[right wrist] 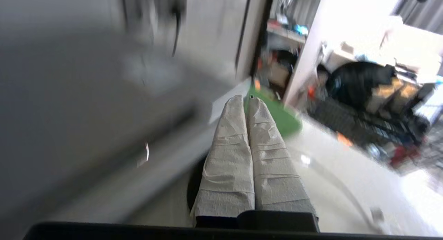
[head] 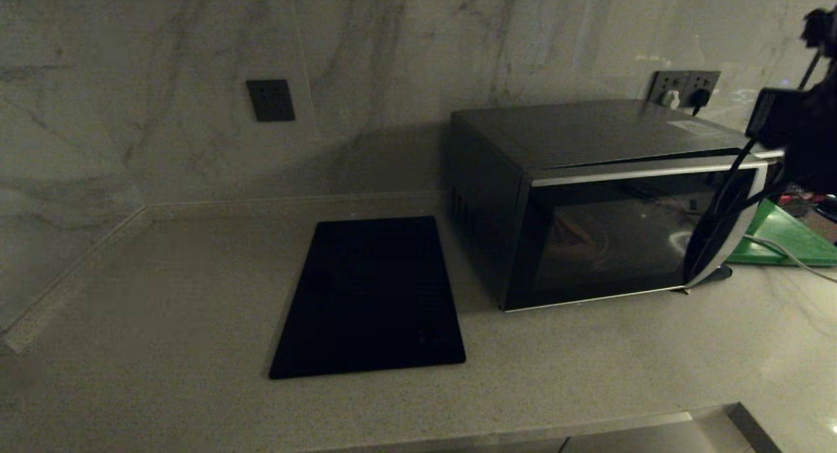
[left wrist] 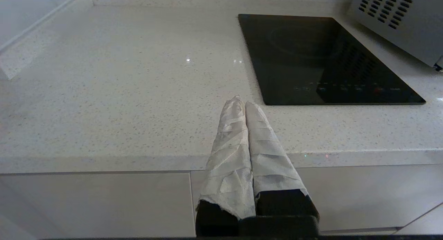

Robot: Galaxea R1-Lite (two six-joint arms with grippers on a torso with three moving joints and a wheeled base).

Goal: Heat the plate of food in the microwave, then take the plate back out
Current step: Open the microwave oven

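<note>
Microwave (head: 608, 198) door closed at counter (head: 163, 296) back right, right gripper (right wrist: 247, 100) pinched together empty above its right end, left gripper (left wrist: 242, 103) together, parked off front edge.

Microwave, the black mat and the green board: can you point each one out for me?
microwave (head: 608, 240): head view, on the dark glass door.
black mat (head: 369, 296): head view, middle of its flat top.
green board (head: 781, 234): head view, on the bare green surface right of the microwave.

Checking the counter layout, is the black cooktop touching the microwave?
Apart. The head view shows a strip of bare counter between the black cooktop and the microwave's left side; the left wrist view shows the same gap.
</note>
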